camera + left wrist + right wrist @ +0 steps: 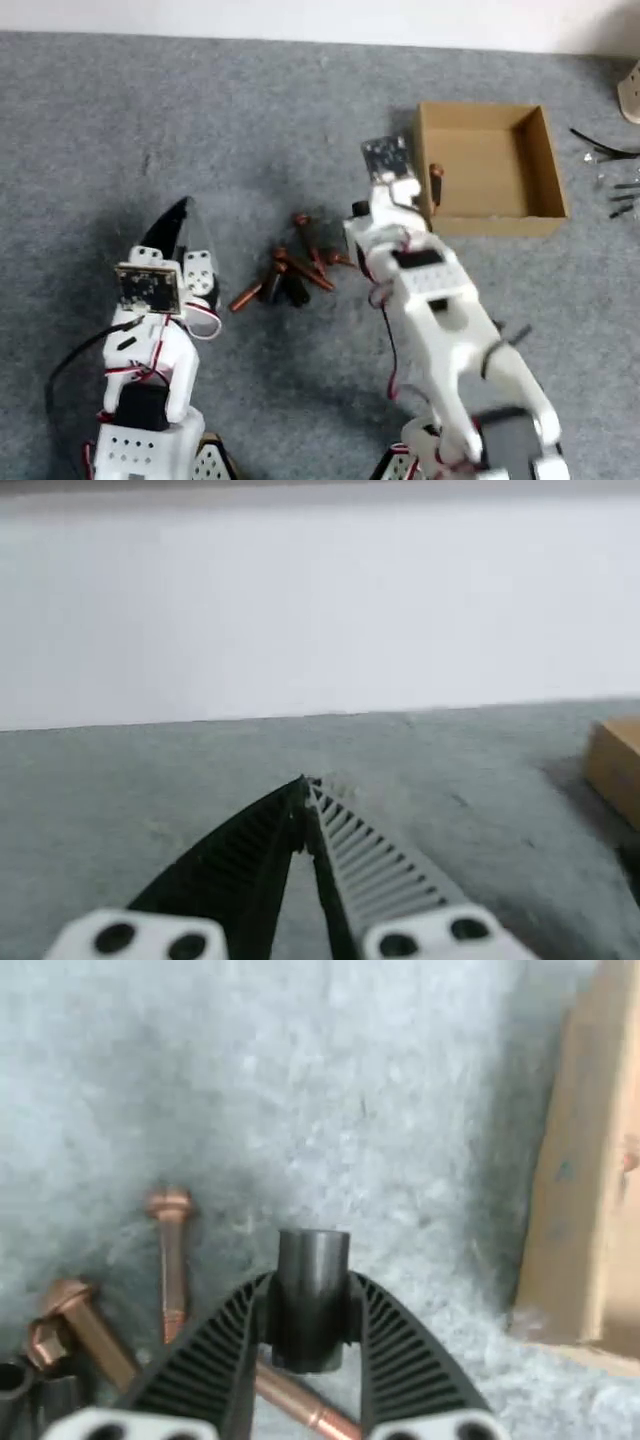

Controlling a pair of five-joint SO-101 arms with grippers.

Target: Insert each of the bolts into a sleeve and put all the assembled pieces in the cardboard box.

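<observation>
**Sleeve held in right jaws, no bolt in it yet**

Right jaws are clamped part-way on a short black cylindrical sleeve (pixel 313 1260), gripping it round the middle. Its long axis runs along the jaws, open end pointing out past the tips. They hang over the grey carpeted surface (pixel 200 100), just beside the brown cardboard box (pixel 490 225) on its pile-facing side. Left jaws are closed tip to tip and empty, well apart from the box, beyond the pile. The pile of copper hex-head bolts (pixel 300 268) and loose black sleeves (pixel 295 292) lies between left jaws and box. One copper-topped piece (pixel 436 185) stands inside the box at the wall nearest the pile. Likely next: a bolt goes into the held sleeve's open end. The free left arm (pixel 150 360) would have to fetch one and line its shank up with that axis.
</observation>
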